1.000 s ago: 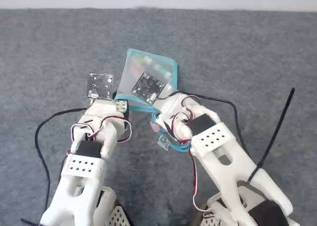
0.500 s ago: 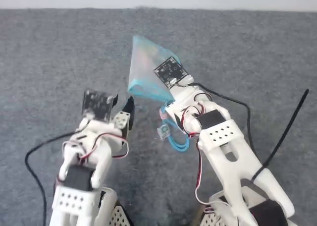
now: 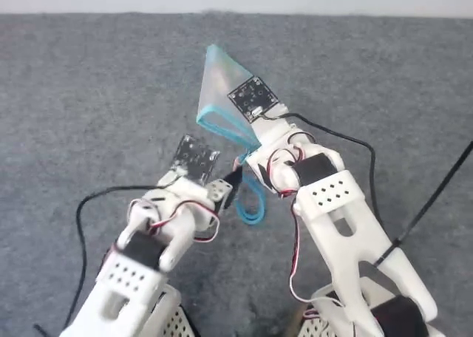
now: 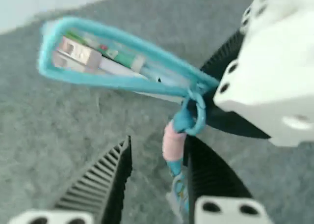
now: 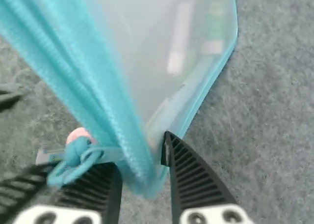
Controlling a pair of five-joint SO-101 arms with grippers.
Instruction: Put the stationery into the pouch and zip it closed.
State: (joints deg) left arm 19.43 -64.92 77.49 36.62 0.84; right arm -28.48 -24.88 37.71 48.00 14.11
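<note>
Up off the tabletop [image 3: 89, 78], the pouch [image 3: 225, 93] hangs tilted in the air. The right claw [image 5: 140, 155] pinches its lower corner, one finger on each side of the teal seam. In the left wrist view the teal rim runs round the pouch's open mouth, and the stationery [image 4: 98, 57] lies inside. A teal ring [image 4: 194, 116] hangs from the end of the zip, with a pink bead [image 4: 172, 140] and a strap below it. The left claw [image 4: 158, 145] is spread just under the pouch, and the bead dangles between its fingers, close to one of them. Gray tabletop lies bare on all sides of the pouch in the high view. The right arm's camera board covers part of the pouch's right side there, and the blue strap loop [image 3: 251, 200] hangs between the two arms. The zip is not fully shut.
</note>
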